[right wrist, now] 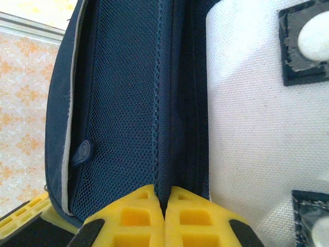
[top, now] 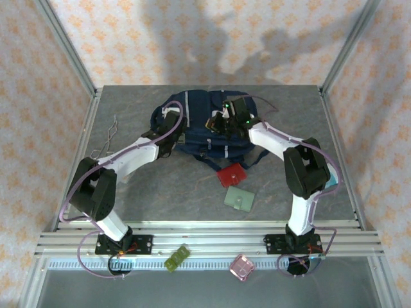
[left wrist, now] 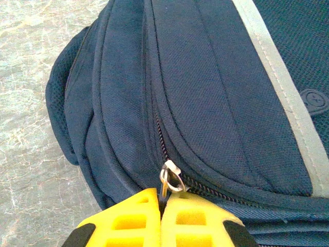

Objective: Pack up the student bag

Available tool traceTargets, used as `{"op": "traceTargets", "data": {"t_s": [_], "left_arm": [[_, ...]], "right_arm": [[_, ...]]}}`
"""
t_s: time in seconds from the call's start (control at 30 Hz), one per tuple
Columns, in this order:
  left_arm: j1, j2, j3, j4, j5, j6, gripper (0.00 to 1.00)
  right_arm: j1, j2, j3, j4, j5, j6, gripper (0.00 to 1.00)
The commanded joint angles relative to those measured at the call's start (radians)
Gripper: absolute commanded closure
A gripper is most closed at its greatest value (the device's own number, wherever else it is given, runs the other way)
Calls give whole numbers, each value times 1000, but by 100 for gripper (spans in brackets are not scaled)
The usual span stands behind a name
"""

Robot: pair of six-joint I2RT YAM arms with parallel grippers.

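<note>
Yellow pads [left wrist: 136, 218] of the left gripper [left wrist: 161, 203] were pressed together on the zipper pull [left wrist: 169, 175] low on the side of the student bag [left wrist: 205, 103]. The bag lay mid-table, toward the far side of the table [top: 160, 186]. Across it, the right gripper [right wrist: 163, 200] pinched a fabric ridge beside the mesh pocket [right wrist: 123, 128], likely bracing the bag so the zip could be drawn. A red wallet [top: 231, 174] and a pale green case [top: 239, 199] lay just in front of the bag, outside it, presumably waiting to go in.
</note>
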Motion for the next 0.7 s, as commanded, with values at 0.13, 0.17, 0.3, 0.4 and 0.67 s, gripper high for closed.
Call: {"op": "traceTargets", "data": {"t_s": [0.13,0.17,0.3,0.4,0.67], "left_arm": [[13,-102,-59,-71,-47,9,100],[4,-119,-74,-71,-35,7,100],[-52,-180,-137,-78,1,-4,100],[-93,-206,-169,-67,46,-27,100],[-212,-130,-110,87,187,-95,100]], "right_arm": [[-27,2,76,-89,132,-91,100],[-27,17,105,-104,140,-100,100],[-27,96,247,-169,194,-137,100],[-30,158,351,-208,233,-159,100],[-66,283,560,-309,278,-162,100]]}}
